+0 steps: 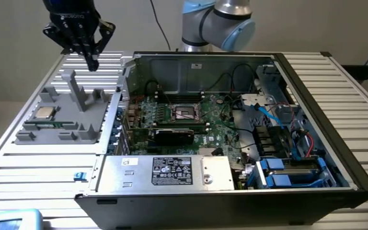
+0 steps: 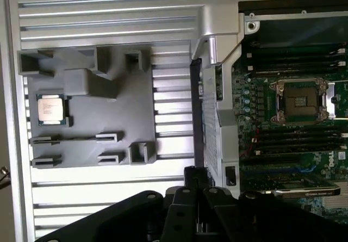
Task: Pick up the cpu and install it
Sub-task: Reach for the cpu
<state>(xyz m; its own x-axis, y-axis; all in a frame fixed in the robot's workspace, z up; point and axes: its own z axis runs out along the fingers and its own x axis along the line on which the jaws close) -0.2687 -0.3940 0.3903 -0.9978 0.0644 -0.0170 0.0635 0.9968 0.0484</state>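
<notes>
Exterior view: gripper (image 1: 92, 63) hangs over the table (image 1: 353, 105), by the right edge of the grey tray (image 1: 72, 120).
Jaws: closed together, gripping nothing.
Place of the cpu (image 1: 44, 113): flat on the grey tray, by its edge at the exterior view's left.

Bright metal and matt plastic sharing the bench

The cpu (image 2: 52, 110) is showing a smooth, silvery metal top with a soft sheen, while the tray (image 2: 136, 106) is looking like matt grey plastic. The table (image 1: 37, 167) is appearing as pale ribbed metal, catching light along its ridges. The computer case (image 1: 190, 72) is showing bare grey sheet metal inside and a matt black rim. The motherboard (image 1: 225, 129) is giving off a faint gloss on its green surface, and the socket (image 2: 300, 101) frame is glinting like polished metal. The gripper (image 1: 92, 66) is looking black and semi-matt.
</notes>
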